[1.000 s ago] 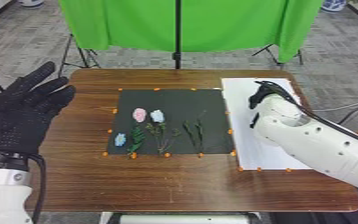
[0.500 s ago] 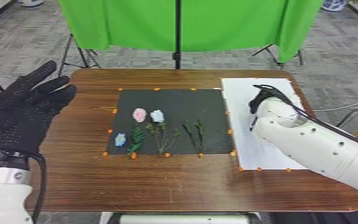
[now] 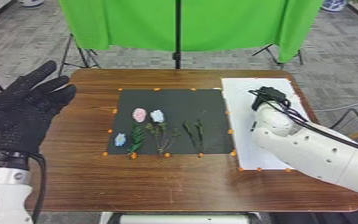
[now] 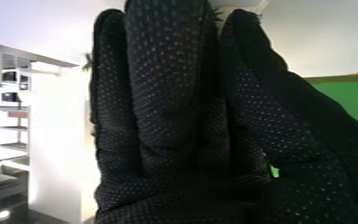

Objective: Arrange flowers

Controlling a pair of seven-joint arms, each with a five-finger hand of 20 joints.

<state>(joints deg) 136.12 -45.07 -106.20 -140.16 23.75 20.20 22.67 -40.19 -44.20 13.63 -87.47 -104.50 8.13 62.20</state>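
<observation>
Three flower heads [image 3: 139, 115] and green stems [image 3: 199, 133] lie within the edges of the black mat [image 3: 180, 100], with a broad strip of table [image 3: 167, 187] before it. Right of the mat, the right hand [image 3: 270, 95] is over the white sheet [image 3: 248, 154], fingers straight, close together; left, the left hand's [image 3: 20, 117] fingers spread.

Showing faintly glossy wood in the table [image 3: 167, 187], smooth paper in the white sheet [image 3: 247, 152], matt cloth in the green curtain [image 3: 127, 25], rough dotted fabric in the black glove [image 3: 18, 117].
</observation>
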